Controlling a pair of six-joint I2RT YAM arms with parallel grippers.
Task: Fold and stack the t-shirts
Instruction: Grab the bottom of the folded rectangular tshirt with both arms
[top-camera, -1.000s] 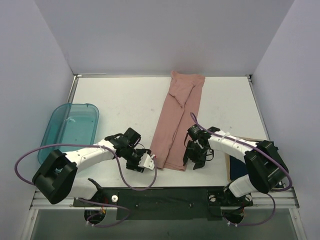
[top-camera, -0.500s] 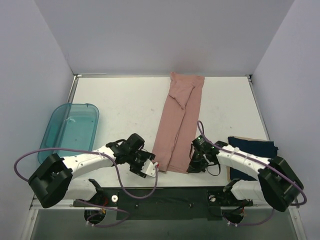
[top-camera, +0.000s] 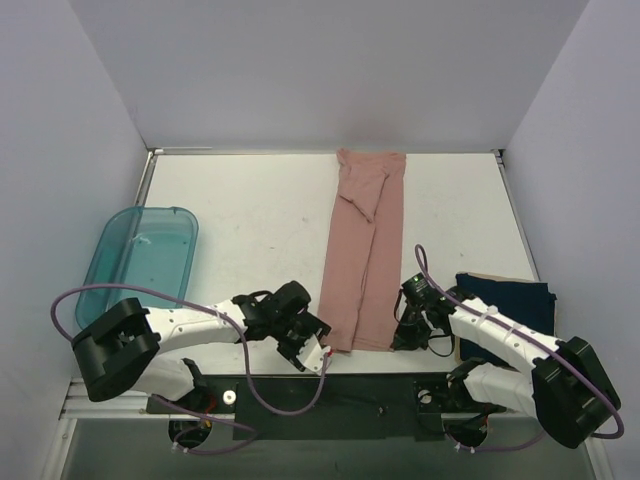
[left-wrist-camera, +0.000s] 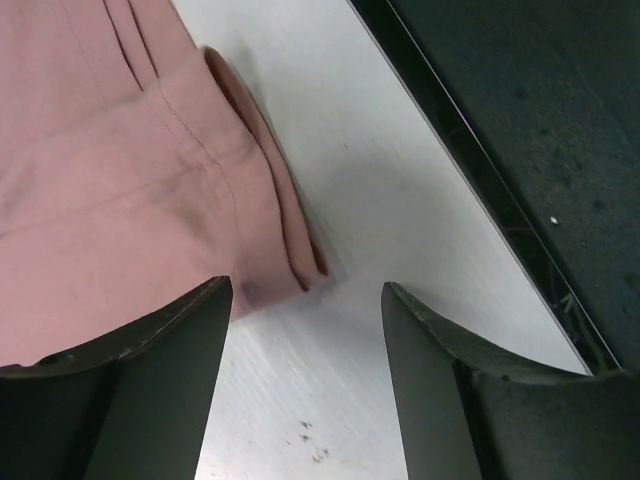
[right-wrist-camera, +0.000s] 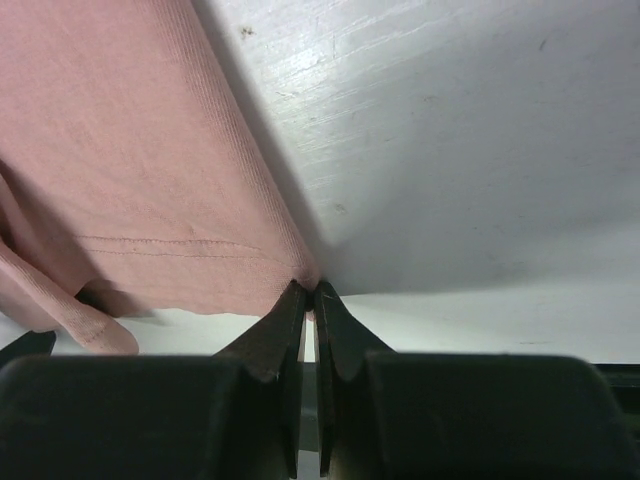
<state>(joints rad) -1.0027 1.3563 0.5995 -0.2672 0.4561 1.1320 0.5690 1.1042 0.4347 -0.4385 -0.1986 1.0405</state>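
The dusty pink t-shirt lies folded into a long strip from the table's back edge to the front. My right gripper is shut on its near right hem corner, the cloth pinched between the fingertips. My left gripper is open at the near left corner of the pink shirt, whose folded hem corner lies just beyond the gap between the fingers. The dark navy t-shirt lies folded at the right, partly behind my right arm.
A translucent teal tray stands at the left edge. A brown cardboard piece lies under the navy shirt. The table's front edge and black rail run just in front of both grippers. Walls close in the table on three sides.
Both grippers have moved toward the front edge, the left one also to the right. The pink shirt's near end has been pulled right and nearer, straightening the strip.
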